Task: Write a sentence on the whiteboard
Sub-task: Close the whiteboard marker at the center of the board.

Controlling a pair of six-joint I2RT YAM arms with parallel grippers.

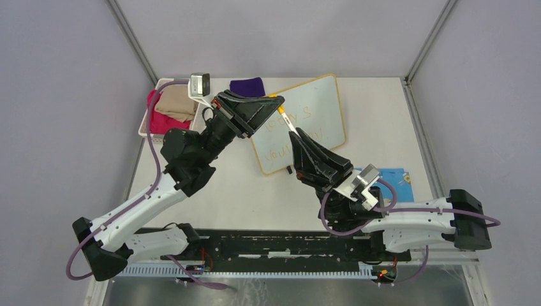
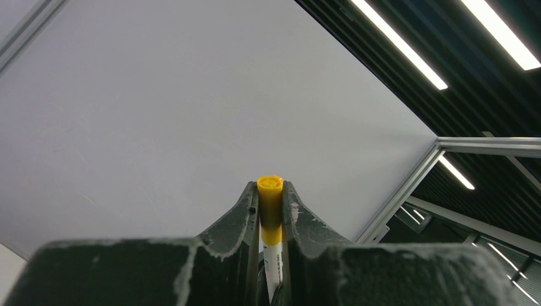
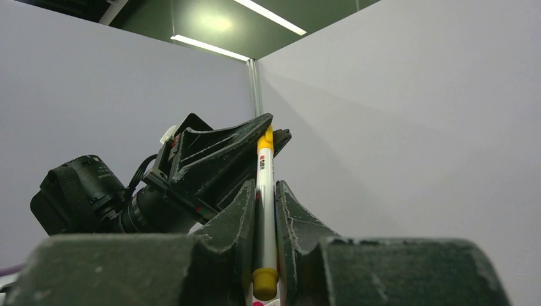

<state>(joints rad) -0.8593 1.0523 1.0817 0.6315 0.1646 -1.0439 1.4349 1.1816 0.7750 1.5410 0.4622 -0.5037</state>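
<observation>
The whiteboard (image 1: 322, 102) lies tilted at the back middle of the table. Faint yellow-orange writing, the sentence (image 1: 305, 113), shows on it in two lines, partly hidden by the arms. A white marker (image 1: 286, 120) with a yellow cap hangs above the board, stretched between both grippers. My left gripper (image 1: 275, 102) is shut on the yellow cap (image 2: 270, 191). My right gripper (image 1: 297, 135) is shut on the white barrel (image 3: 264, 191), whose yellow end plug (image 3: 265, 280) sits low between the fingers. In the right wrist view the left gripper (image 3: 264, 135) holds the cap end.
A white basket (image 1: 145, 121) at the back left holds pink and beige cloths. A purple cloth (image 1: 247, 86) lies beside the board's top edge. A blue printed cloth (image 1: 394, 178) lies at the right, by the right arm. Grey walls and metal posts enclose the table.
</observation>
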